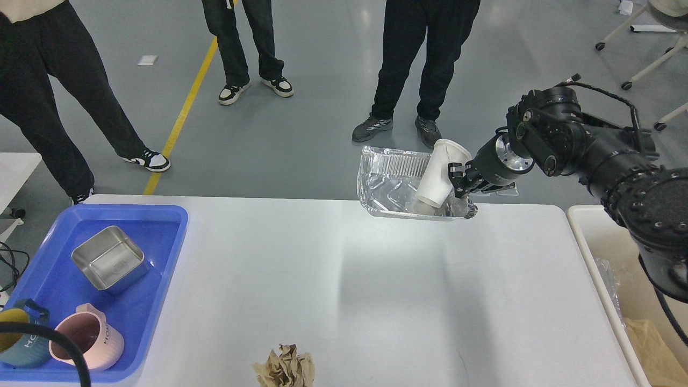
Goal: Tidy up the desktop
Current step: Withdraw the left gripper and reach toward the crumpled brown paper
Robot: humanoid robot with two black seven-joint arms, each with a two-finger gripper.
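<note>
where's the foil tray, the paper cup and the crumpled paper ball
foil tray (388, 177), head view, on its ribbed inner wall
paper cup (436, 180), head view, on its white side
crumpled paper ball (285, 368), head view, on its middle

The right arm comes in from the right edge, its thick black links rising up and leftward to a bent wrist with a silver ring and loose cable loops above it. The right gripper (461, 185) points left and slightly down, raised in the air, its dark fingers (456, 174) closed on something held. The left arm is out of sight.
</note>
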